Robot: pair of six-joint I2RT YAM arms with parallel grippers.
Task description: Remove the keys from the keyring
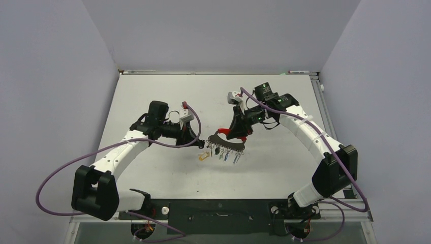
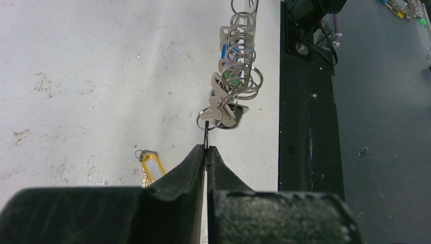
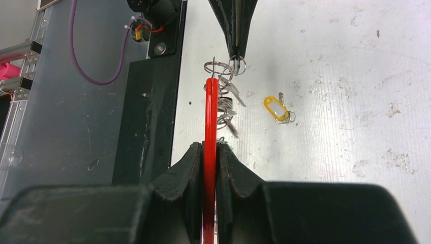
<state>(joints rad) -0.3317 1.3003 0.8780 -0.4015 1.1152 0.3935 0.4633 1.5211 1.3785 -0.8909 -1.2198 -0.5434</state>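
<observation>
My right gripper (image 1: 235, 133) is shut on the red crescent of the keyring (image 1: 226, 141) and holds it above the table. In the right wrist view the red crescent (image 3: 211, 112) shows edge-on between the fingers (image 3: 190, 162). Several keys (image 1: 226, 153) hang from its grey toothed strip on wire rings (image 2: 239, 76). My left gripper (image 2: 206, 149) is shut on the thin wire ring (image 2: 206, 133) of the end key, at the strip's left end (image 1: 209, 141). One key with a yellow tag (image 1: 203, 156) lies loose on the table (image 2: 151, 166) (image 3: 276, 108).
The black base plate (image 2: 305, 127) with the arm mounts runs along the table's near edge, also in the right wrist view (image 3: 147, 112). Purple cables (image 1: 56, 178) loop beside both arms. White walls close the table's back and sides.
</observation>
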